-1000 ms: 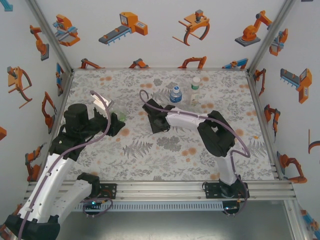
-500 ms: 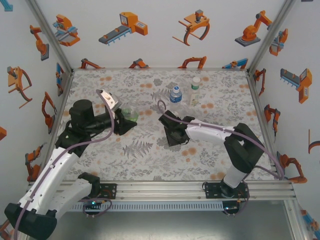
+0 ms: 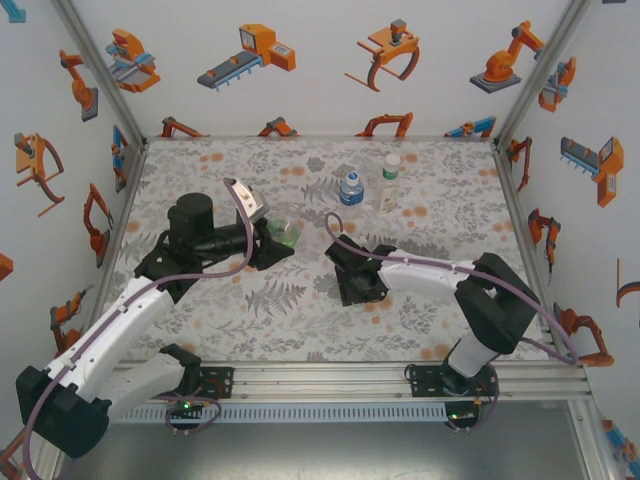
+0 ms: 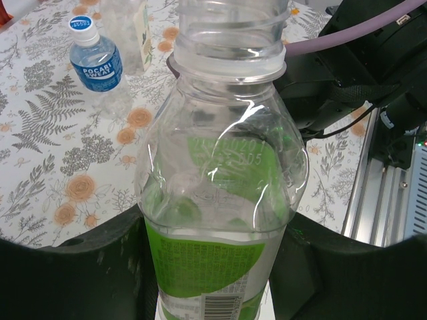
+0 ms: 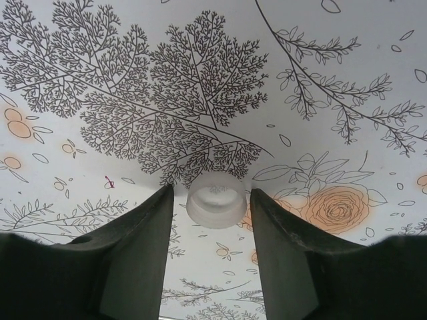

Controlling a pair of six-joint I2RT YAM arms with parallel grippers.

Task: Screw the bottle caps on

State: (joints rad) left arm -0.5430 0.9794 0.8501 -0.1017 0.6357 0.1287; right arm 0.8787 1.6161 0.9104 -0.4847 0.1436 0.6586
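The bench (image 3: 300,330) is printed with grey ferns and orange blooms. White walls (image 3: 320,100) (dotted with orange robot drawings) surround it.

Cap (image 5: 216,200) on tablecloth (image 5: 200,80), between right tool's (image 5: 211,195) jaws

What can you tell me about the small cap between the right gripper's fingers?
The cap is small, round, of pale half-clear plastic. It lies flat on the floral cloth between the fingers of the right gripper, whose jaws stand open. A thin gap shows on each side, so only the cloth touches it.
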